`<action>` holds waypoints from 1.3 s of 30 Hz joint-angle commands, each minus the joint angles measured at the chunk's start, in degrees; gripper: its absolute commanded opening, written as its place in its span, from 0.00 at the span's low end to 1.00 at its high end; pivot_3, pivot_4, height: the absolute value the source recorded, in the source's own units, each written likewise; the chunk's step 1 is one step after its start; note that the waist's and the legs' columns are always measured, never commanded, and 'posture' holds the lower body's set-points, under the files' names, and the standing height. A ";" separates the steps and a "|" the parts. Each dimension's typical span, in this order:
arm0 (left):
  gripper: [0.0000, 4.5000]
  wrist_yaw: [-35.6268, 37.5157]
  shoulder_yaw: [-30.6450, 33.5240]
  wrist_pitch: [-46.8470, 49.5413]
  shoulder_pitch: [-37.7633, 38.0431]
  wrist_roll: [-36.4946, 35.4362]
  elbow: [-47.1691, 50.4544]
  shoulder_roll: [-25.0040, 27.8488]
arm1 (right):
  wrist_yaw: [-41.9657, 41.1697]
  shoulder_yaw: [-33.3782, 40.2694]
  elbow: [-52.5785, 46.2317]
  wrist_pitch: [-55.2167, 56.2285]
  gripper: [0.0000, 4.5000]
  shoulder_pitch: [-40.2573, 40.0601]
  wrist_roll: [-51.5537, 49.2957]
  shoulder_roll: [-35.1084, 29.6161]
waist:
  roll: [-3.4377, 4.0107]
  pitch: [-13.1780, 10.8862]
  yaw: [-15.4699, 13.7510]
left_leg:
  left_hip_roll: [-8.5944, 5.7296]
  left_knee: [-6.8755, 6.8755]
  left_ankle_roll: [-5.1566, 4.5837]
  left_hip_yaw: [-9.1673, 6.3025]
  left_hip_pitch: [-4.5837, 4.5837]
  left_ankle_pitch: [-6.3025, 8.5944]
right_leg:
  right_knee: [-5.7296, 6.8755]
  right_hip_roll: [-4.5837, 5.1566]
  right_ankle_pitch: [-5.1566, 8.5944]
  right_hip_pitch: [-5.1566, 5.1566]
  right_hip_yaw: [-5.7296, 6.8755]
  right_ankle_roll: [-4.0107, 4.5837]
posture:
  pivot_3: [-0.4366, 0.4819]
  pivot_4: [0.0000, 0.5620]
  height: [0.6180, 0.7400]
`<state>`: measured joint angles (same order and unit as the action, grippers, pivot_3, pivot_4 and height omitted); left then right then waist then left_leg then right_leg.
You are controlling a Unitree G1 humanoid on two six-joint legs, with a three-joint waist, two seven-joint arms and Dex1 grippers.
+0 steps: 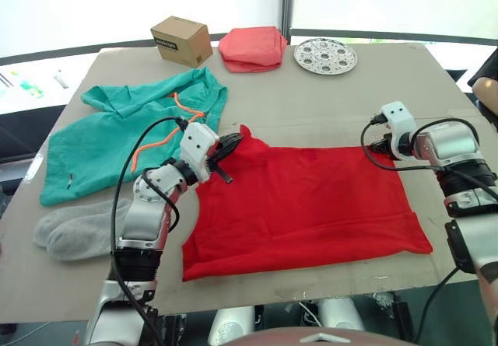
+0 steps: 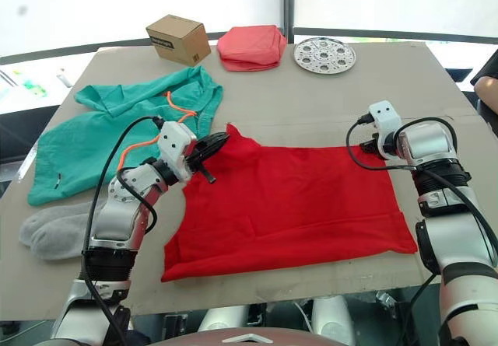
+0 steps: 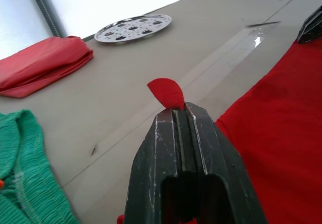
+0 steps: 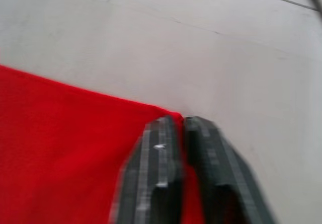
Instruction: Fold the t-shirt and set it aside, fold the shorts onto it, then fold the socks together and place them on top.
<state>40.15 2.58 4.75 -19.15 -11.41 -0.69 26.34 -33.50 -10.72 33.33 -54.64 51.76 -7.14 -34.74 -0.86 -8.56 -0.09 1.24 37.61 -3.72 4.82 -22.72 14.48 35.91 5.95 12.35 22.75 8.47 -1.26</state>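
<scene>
The red t-shirt [image 1: 303, 206] lies spread flat across the middle of the table. My left gripper [image 1: 233, 142] is shut on the t-shirt's far left corner, and a small red tip [image 3: 167, 92] pokes out past its fingers. At the far right corner my right gripper [image 4: 181, 126] is closing on the shirt's edge. The teal shorts [image 1: 124, 132] with an orange cord lie crumpled at the left. The grey socks [image 1: 74, 228] rest side by side at the near left, apart from both grippers.
A cardboard box [image 1: 181, 40], a folded salmon-pink cloth [image 1: 252, 49] and a round perforated metal plate [image 1: 326, 56] sit along the far edge of the table [image 1: 311, 105]. A person's arm [image 1: 486, 89] shows at the right edge.
</scene>
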 commanded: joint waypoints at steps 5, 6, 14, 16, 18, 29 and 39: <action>0.00 -0.90 2.52 0.58 -5.30 -1.85 -5.11 0.05 | 2.05 3.53 -9.98 -0.28 0.01 -5.61 1.71 -3.86 | 0.03 -0.02 -1.00 | -0.01 0.00 0.01 -0.08 -0.07 0.01 | -0.02 0.01 0.01 0.01 0.06 0.02 | 0.48 0.27 0.97; 0.00 -0.88 2.63 0.24 -6.67 -1.80 -6.75 -0.09 | 3.19 6.11 -12.32 1.34 0.01 -6.91 0.74 -3.48 | 0.04 -0.02 -1.07 | -0.01 0.00 0.01 -0.09 -0.09 0.00 | -0.03 0.01 0.01 0.02 0.06 0.01 | 0.48 0.27 0.97; 0.00 6.88 1.02 -8.42 -13.60 -0.94 -17.61 1.24 | 2.98 7.57 -27.26 2.59 0.01 -15.30 1.31 -6.14 | 0.08 -0.05 -0.37 | -0.02 -0.06 0.01 0.02 -0.10 0.00 | -0.05 -0.03 0.01 0.05 0.05 -0.01 | 0.48 0.27 0.97; 0.00 8.91 0.65 -10.55 -14.08 -1.06 -18.87 1.08 | 2.63 8.59 -28.88 2.27 0.01 -16.03 0.49 -6.20 | 0.09 -0.05 -0.16 | -0.01 -0.11 0.02 0.07 -0.03 -0.01 | -0.05 -0.04 0.02 0.05 0.03 -0.02 | 0.48 0.27 0.97; 0.00 10.10 0.45 -13.10 -14.71 -1.21 -19.94 0.41 | 2.56 10.15 -30.01 2.86 0.01 -16.56 -0.63 -5.56 | 0.09 -0.05 -0.11 | 0.00 -0.11 0.03 0.06 -0.03 -0.01 | -0.05 -0.03 0.02 0.06 0.03 -0.02 | 0.48 0.27 0.97; 0.00 26.68 0.40 -23.09 -5.31 -7.62 -13.44 5.84 | -1.85 15.46 -46.15 -7.58 0.01 -25.28 -7.94 -10.54 | 0.12 -0.05 -0.53 | 0.02 -0.15 0.04 0.05 -0.05 0.00 | -0.08 0.00 0.02 0.07 0.03 0.02 | 0.48 0.27 0.97; 0.00 30.98 0.47 -31.20 -0.95 -5.61 -20.63 10.15 | 3.28 20.25 -58.97 -17.72 0.01 -35.72 -9.80 -10.36 | 0.15 -0.07 -0.80 | 0.01 -0.13 -0.17 -0.11 -0.11 0.25 | -0.15 0.07 0.15 0.21 0.08 -0.19 | 0.48 0.27 0.97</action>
<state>71.03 2.25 -24.32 -19.73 -17.15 -21.34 35.81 -31.34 7.52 -23.47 -71.70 16.08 -16.98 -44.93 -0.71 -8.63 -0.89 1.25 37.47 -3.89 4.71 -22.84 14.73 35.77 6.01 12.50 22.97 8.56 -1.46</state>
